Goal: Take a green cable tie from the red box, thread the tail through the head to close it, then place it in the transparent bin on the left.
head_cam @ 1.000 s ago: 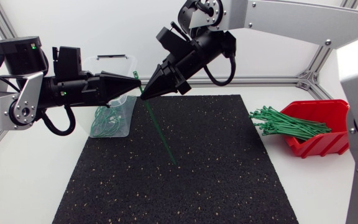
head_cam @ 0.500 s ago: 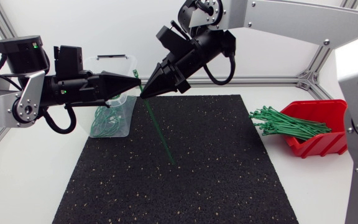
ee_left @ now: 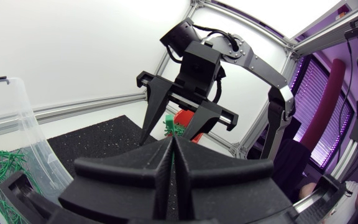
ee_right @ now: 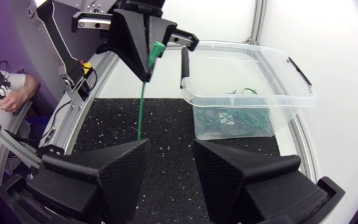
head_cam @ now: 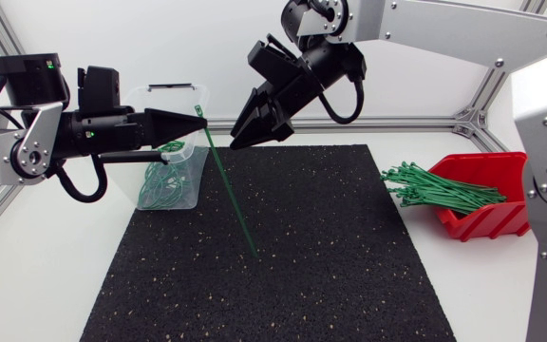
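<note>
My left gripper (head_cam: 200, 117) is shut on a green cable tie (head_cam: 228, 185) just below its head, above the mat's far left part. The tail hangs slanting down to the black mat (head_cam: 302, 275). In the right wrist view the cable tie (ee_right: 141, 106) dangles from the left gripper (ee_right: 143, 59), ahead of my open right gripper (ee_right: 169, 163). Seen from above, the right gripper (head_cam: 239, 140) stands just right of the tie, apart from it and holding nothing. The left wrist view shows the tie's head (ee_left: 168, 121) past the shut left gripper (ee_left: 171, 142).
The transparent bin (head_cam: 196, 92) with several closed green ties stands at the mat's far left corner, under the left gripper. The red box (head_cam: 490, 220) at the right holds a bundle of green ties (head_cam: 444, 187). Aluminium frame posts rim the table.
My right gripper has opened, let go of the tie and drawn back to the right. The left gripper has shut on the tie and holds it alone.
</note>
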Robot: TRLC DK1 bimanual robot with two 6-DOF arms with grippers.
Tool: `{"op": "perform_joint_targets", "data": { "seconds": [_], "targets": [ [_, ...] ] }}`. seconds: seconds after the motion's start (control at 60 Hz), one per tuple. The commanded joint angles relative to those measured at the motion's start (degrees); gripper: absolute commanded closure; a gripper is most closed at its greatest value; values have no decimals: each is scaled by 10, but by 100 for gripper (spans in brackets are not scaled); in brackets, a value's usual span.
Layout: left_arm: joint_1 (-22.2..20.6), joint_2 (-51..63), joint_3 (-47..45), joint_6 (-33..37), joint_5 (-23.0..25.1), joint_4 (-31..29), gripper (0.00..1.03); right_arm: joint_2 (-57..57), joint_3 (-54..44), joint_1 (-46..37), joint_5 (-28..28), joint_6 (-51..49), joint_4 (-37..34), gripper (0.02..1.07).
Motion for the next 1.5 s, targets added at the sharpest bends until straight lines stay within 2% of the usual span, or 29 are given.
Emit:
{"op": "perform_joint_targets", "data": {
  "seconds": [0.0, 0.067, 0.083, 0.117, 0.183, 0.333, 0.483, 0.583, 0.65, 0.833, 0.917, 1.117, 1.2, 1.333, 1.417, 1.483],
  "targets": [
    [1, -16, 27, 34, -8, -36, 100, -7, -37, -3, 27, 12, 27, 45],
    [-11, -24, 46, 96, -45, -116, 100, -20, -66, -3, 55, 16, 53, 37],
    [-18, -25, 55, 121, -60, -152, 100, -25, -76, -3, 64, 17, 61, 34],
    [-24, -25, 62, 136, -77, -173, 100, -33, -92, -2, 77, 21, 77, 32],
    [-28, -25, 67, 138, -86, -187, 100, -49, -120, -2, 91, 26, 101, 27],
    [-46, -22, 96, 158, -143, -256, 100, -91, -193, 0, 140, 34, 159, 27],
    [-51, -18, 128, 179, -145, -326, 100, -128, -261, 3, 187, 39, 204, 27],
    [-54, -19, 136, 181, -145, -335, 100, -150, -302, 7, 222, 51, 234, 27],
    [-63, -16, 154, 189, -143, -364, 100, -170, -341, 12, 261, 63, 273, 27],
    [-66, 19, 198, 188, -116, -400, 100, -222, -433, 43, 338, 80, 322, 28],
    [-67, 27, 213, 187, -101, -414, 100, -240, -460, 46, 346, 78, 331, 29],
    [-83, 33, 222, 194, -100, -421, 100, -271, -507, 47, 362, 73, 359, 29],
    [-86, 35, 229, 194, -93, -428, 101, -291, -547, 57, 396, 54, 405, 29],
    [-86, 46, 244, 199, -87, -450, 101, -317, -590, 83, 448, 34, 429, 29],
    [-93, 46, 242, 200, -87, -451, 101, -332, -613, 92, 462, 34, 457, 29],
    [-94, 49, 244, 199, -87, -454, 100, -335, -609, 94, 462, 48, 433, 26]
  ]
}}
